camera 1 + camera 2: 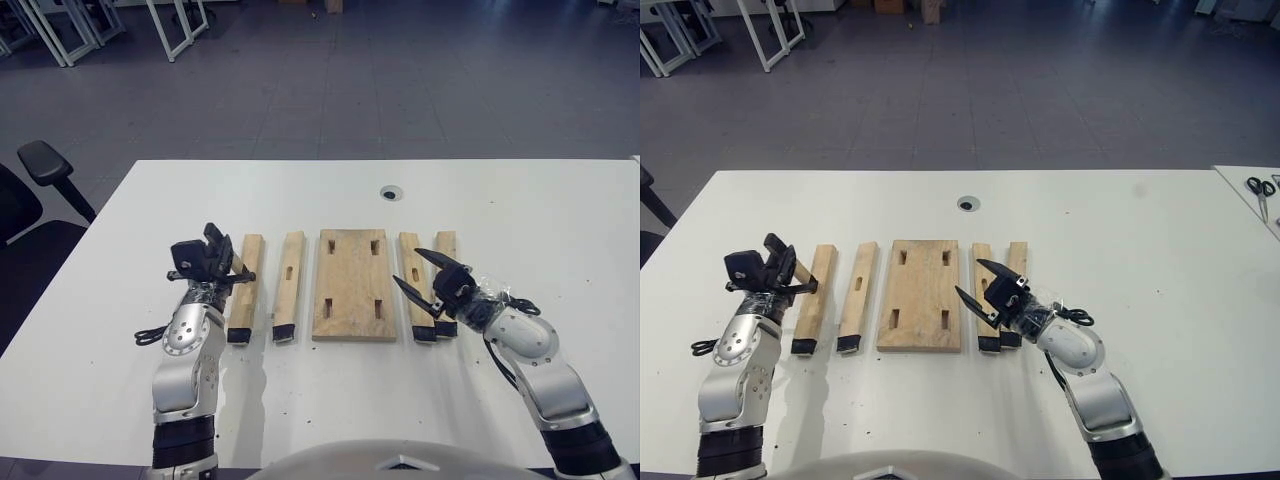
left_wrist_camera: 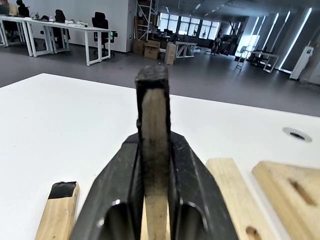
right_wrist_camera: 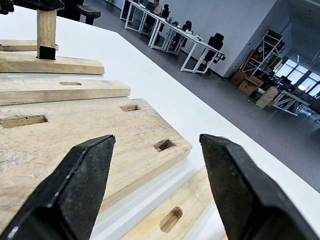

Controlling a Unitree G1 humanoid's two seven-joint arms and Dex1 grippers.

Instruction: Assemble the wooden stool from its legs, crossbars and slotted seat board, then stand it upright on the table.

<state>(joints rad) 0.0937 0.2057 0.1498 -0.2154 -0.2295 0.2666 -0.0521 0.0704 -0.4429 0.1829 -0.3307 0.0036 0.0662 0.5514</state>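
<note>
The left hand (image 1: 222,265) is clamped on a short pale wooden crossbar with a black tip (image 2: 154,110), holding it roughly upright just above the leftmost leg. The flat slotted wooden seat board (image 1: 351,284) lies mid-way across the white desk (image 1: 520,230). Two pale wooden legs with black-capped near ends (image 1: 289,285) lie left of it, and two more (image 1: 412,275) on its right. The right hand (image 1: 405,266) is spread wide over the near ends of that right pair, gripping nothing.

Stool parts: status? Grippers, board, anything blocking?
Left gripper shut on crossbar. Right gripper open over right-hand legs. Seat board flat, slots uncovered, nothing assembled.
</note>
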